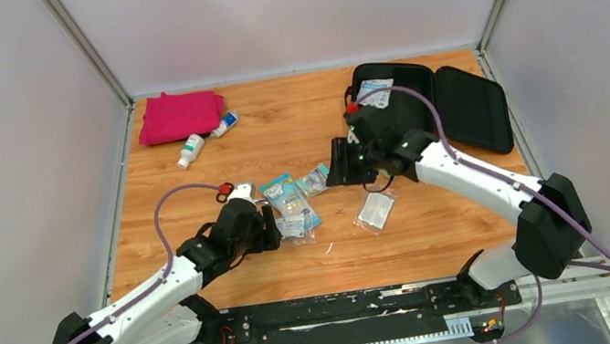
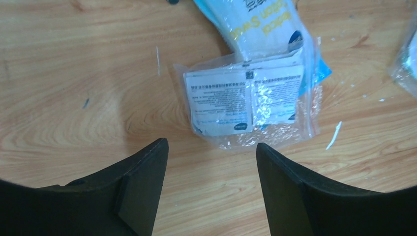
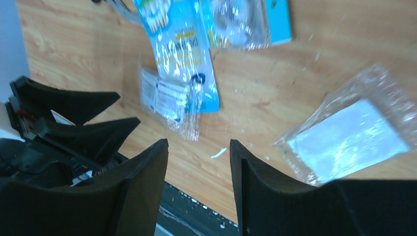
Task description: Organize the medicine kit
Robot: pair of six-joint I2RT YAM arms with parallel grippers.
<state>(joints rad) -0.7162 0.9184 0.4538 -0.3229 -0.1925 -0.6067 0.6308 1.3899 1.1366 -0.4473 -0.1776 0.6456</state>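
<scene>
The medicine kit lies open at the back right, black lining up, with a white packet in its left half. My left gripper is open and empty, its jaws just short of a clear bag of white sachets that lies partly on a blue swab packet. My right gripper is open and empty, held above the table between the kit and the packets. The right wrist view shows its jaws spread over bare wood, with a clear bag holding a white pad to the right.
A folded pink cloth lies at the back left, with a white bottle and a small tube beside it. A small packet and the white-pad bag lie mid-table. Grey walls enclose the table.
</scene>
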